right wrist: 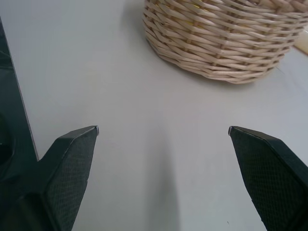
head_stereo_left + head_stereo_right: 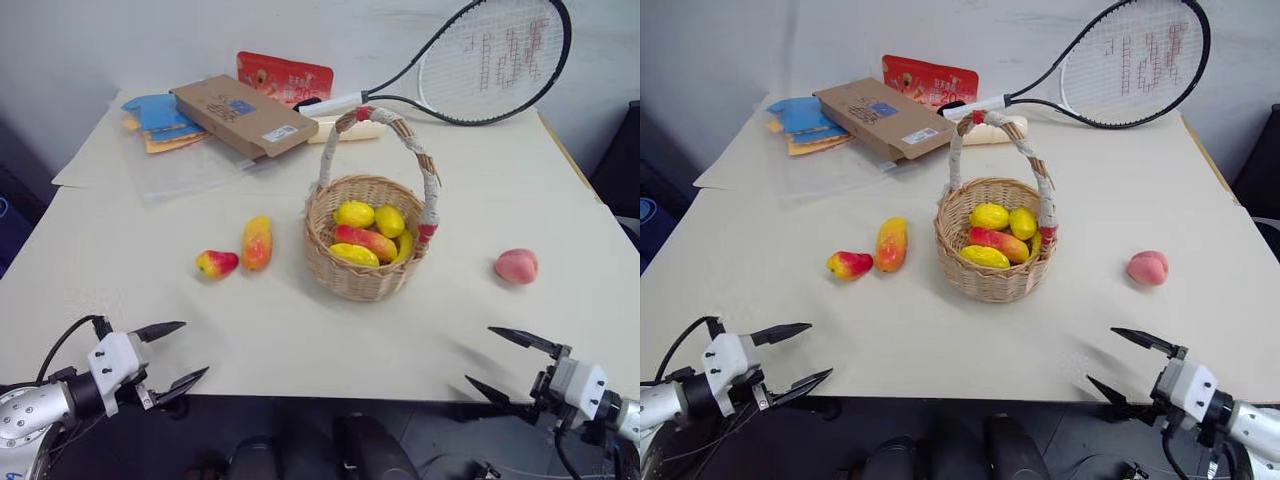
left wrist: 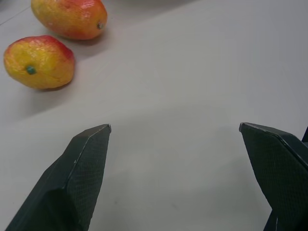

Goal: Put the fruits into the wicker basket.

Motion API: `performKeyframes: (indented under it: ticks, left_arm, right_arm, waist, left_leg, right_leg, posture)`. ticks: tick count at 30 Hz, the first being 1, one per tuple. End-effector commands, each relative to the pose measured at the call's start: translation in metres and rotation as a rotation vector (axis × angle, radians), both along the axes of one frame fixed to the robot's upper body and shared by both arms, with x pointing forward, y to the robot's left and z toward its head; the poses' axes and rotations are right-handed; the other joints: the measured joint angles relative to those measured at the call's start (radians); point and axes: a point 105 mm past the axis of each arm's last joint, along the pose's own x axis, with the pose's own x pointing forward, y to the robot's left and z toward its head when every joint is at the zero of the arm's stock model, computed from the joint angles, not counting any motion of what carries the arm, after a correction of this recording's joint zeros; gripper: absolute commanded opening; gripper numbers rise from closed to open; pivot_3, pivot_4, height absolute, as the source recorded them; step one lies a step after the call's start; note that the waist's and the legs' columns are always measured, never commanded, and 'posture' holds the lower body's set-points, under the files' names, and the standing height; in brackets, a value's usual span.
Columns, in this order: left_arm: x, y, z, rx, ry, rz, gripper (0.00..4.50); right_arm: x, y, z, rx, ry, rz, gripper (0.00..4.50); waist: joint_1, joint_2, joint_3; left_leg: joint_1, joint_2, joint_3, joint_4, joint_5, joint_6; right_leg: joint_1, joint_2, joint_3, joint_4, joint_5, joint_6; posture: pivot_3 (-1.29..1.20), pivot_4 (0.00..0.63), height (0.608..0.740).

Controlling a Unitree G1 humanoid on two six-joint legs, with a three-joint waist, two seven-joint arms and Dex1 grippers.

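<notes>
The left gripper [image 2: 183, 352] hovers at the near left edge of the surface [image 2: 300, 340], its jaws wide apart and empty. Ahead of it lie a red-yellow pear-like fruit [image 2: 217, 263] and, just beside it, an elongated orange-yellow mango [image 2: 257, 242]. The wicker basket [image 2: 365, 250] stands mid-surface, already holding several yellow fruits [image 2: 354, 214] and a red-yellow one [image 2: 365, 241]. To its right, well apart, rests the pink peach [image 2: 516, 266]. The right gripper [image 2: 492, 362] hangs at the near right edge, jaws spread and empty.
</notes>
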Motion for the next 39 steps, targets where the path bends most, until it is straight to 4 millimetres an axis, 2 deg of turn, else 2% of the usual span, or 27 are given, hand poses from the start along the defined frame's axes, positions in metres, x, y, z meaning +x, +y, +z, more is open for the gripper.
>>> performKeyframes:
  ticks: [1, 4, 6, 8, 10, 12, 18, 20, 23, 25, 27, 30, 33, 35, 37, 39]
  left_arm:
    - [-0.001, 0.0, 0.009, -0.015, -0.032, 0.002, 4.5]
    - [0.004, 0.002, 0.015, -0.041, -0.053, 0.037, 4.5]
    - [0.006, 0.002, 0.019, -0.072, -0.06, 0.052, 4.5]
    - [0.005, 0.002, 0.02, -0.079, -0.057, 0.057, 4.5]
    - [0.004, 0.003, 0.019, -0.091, -0.043, 0.068, 4.5]
    - [0.001, 0.009, 0.02, -0.142, 0.013, 0.089, 4.5]
    - [0.001, 0.058, 0.027, -0.227, 0.071, 0.292, 4.5]
    - [-0.01, 0.083, 0.02, -0.234, 0.119, 0.385, 4.5]
    - [-0.027, 0.136, 0.02, -0.326, 0.125, 0.64, 4.5]
    - [-0.03, 0.146, 0.024, -0.402, 0.127, 0.702, 4.5]
    - [-0.026, 0.137, 0.03, -0.471, 0.134, 0.668, 4.5]
    - [-0.014, 0.124, 0.037, -0.469, 0.132, 0.611, 4.5]
    - [0.026, 0.081, 0.064, -0.374, 0.075, 0.388, 4.5]
    - [0.049, 0.058, 0.079, -0.322, 0.043, 0.269, 4.5]
    - [0.062, 0.046, 0.088, -0.295, 0.021, 0.212, 4.5]
    - [0.085, 0.034, 0.093, -0.285, 0.005, 0.15, 4.5]
  right_arm:
    - [0.003, 0.003, 0.002, -0.002, 0.0, 0.027, 4.47]
    - [0.004, 0.005, -0.001, 0.003, 0.014, 0.041, 4.47]
    - [0.004, 0.006, -0.004, 0.007, 0.02, 0.044, 4.47]
    - [0.005, 0.006, -0.006, 0.007, 0.024, 0.038, 4.47]
    - [0.012, 0.006, -0.003, 0.05, 0.006, -0.013, 4.47]
    - [0.017, 0.015, 0.007, 0.123, -0.036, -0.01, 4.47]
    - [0.015, 0.054, 0.04, 0.304, -0.023, 0.153, 4.47]
    - [0.019, 0.063, 0.056, 0.32, -0.095, 0.174, 4.47]
    - [0.017, 0.085, 0.084, 0.319, -0.239, 0.262, 4.47]
    - [0.015, 0.096, 0.095, 0.331, -0.284, 0.303, 4.47]
    - [0.017, 0.105, 0.102, 0.349, -0.294, 0.316, 4.47]
    - [0.019, 0.111, 0.107, 0.364, -0.307, 0.313, 4.47]
    - [0.022, 0.117, 0.109, 0.372, -0.314, 0.318, 4.47]
    - [0.024, 0.119, 0.109, 0.369, -0.309, 0.321, 4.47]
    - [0.025, 0.119, 0.108, 0.367, -0.304, 0.321, 4.47]
    - [0.027, 0.119, 0.103, 0.367, -0.277, 0.32, 4.47]
  waist:
    - [0.001, 0.0, 0.0]
    - [0.002, 0.0, 0.0]
    - [0.002, 0.0, 0.0]
    - [0.001, 0.0, 0.0]
    - [0.001, 0.0, 0.0]
    - [-0.003, 0.0, 0.0]
    - [-0.003, 0.003, 0.001]
    - [-0.005, 0.002, 0.001]
    - [-0.009, 0.002, 0.001]
    - [-0.007, 0.001, 0.001]
    - [0.001, 0.0, 0.0]
    - [0.015, -0.002, -0.001]
    - [0.03, -0.003, -0.002]
    - [0.032, -0.004, -0.002]
    - [0.027, -0.003, -0.002]
    - [0.019, 0.0, -0.002]
  left_leg:
    - [0.0, 0.0, 0.0, 0.0, 0.0, 0.0]
    - [0.0, 0.0, 0.0, 0.0, -0.001, 0.0]
    - [0.0, 0.0, 0.0, 0.0, -0.001, 0.0]
    - [0.0, 0.0, 0.0, 0.0, -0.001, 0.0]
    - [0.0, 0.0, 0.0, 0.0, -0.001, 0.0]
    - [0.0, 0.001, 0.0, 0.0, -0.001, 0.0]
    - [0.0, 0.002, -0.001, 0.0, -0.001, -0.002]
    - [0.0, 0.002, -0.001, 0.0, -0.001, -0.002]
    - [-0.001, 0.002, 0.0, 0.0, -0.002, -0.002]
    - [-0.002, 0.002, -0.001, 0.0, -0.002, -0.002]
    - [-0.002, 0.002, -0.002, 0.0, -0.002, -0.002]
    - [-0.003, 0.002, -0.006, 0.001, -0.003, -0.003]
    - [-0.003, 0.002, -0.007, 0.0, -0.005, -0.007]
    - [-0.004, 0.002, -0.007, 0.0, -0.002, -0.009]
    - [-0.004, 0.002, -0.007, 0.0, -0.001, -0.009]
    - [-0.003, 0.002, -0.004, -0.001, -0.001, -0.009]
  right_leg:
    - [0.0, 0.0, 0.0, 0.0, 0.001, 0.001]
    - [0.0, 0.0, 0.0, 0.0, 0.003, 0.006]
    - [0.0, 0.0, 0.0, 0.0, 0.007, 0.013]
    - [0.0, 0.0, 0.0, 0.0, 0.008, 0.014]
    - [0.0, 0.0, 0.0, 0.0, 0.007, 0.013]
    - [0.0, 0.0, 0.0, 0.0, 0.007, 0.013]
    - [-0.001, 0.001, -0.002, 0.003, 0.007, 0.012]
    - [-0.001, 0.001, -0.002, 0.002, 0.007, 0.012]
    - [-0.002, 0.001, -0.002, 0.001, 0.007, 0.012]
    - [-0.003, 0.001, -0.003, 0.002, 0.007, 0.012]
    - [-0.003, 0.0, -0.005, 0.001, 0.006, 0.012]
    - [-0.002, -0.003, -0.008, -0.001, 0.006, 0.01]
    - [-0.001, -0.004, -0.009, -0.001, -0.003, -0.004]
    - [0.0, -0.006, -0.014, 0.0, -0.003, -0.005]
    - [0.001, -0.007, -0.015, 0.001, -0.003, -0.005]
    - [0.001, -0.008, -0.015, 0.001, 0.0, 0.0]
  posture:
    - [0.0, 0.15, 0.74]
    - [0.0, 0.15, 0.74]
    - [0.0, 0.15, 0.74]
    - [0.0, 0.15, 0.74]
    - [0.0, 0.15, 0.74]
    - [0.0, 0.15, 0.74]
    - [0.0, 0.15, 0.74]
    - [0.0, 0.15, 0.74]
    - [0.0, 0.15, 0.74]
    - [0.0, 0.15, 0.74]
    - [0.0, 0.15, 0.74]
    - [0.0, 0.15, 0.74]
    - [0.0, 0.15, 0.74]
    - [0.0, 0.15, 0.74]
    - [0.0, 0.15, 0.74]
    - [0.0, 0.15, 0.74]
